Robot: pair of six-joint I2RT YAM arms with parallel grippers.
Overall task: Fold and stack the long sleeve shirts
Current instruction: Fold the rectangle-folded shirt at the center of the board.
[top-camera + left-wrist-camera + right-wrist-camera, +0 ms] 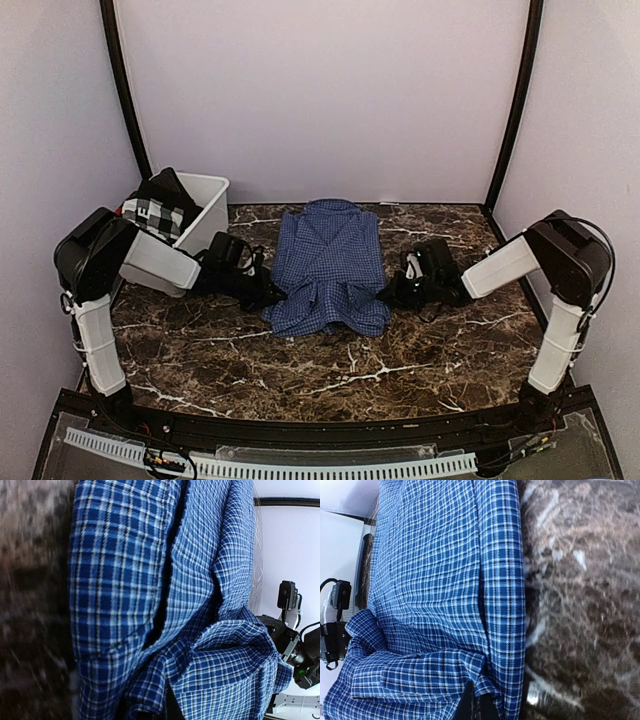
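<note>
Blue checked shirt (330, 265): soft, folded oblong | left tool (275, 293), right tool (390, 292): pinching its edges

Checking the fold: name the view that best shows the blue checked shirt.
Top external: the whole blue checked shirt shows, lying on the marble table. Both wrist views give only close-up cloth along one side.

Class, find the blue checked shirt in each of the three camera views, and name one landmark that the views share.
Top external: the blue checked shirt lies at the centre of the picture.
Left wrist: the shirt fills the centre and right.
Right wrist: the shirt fills the left and centre.
Shared landmark: the dark marble tabletop, left of the shirt in the left wrist view and right of it in the right wrist view.
</note>
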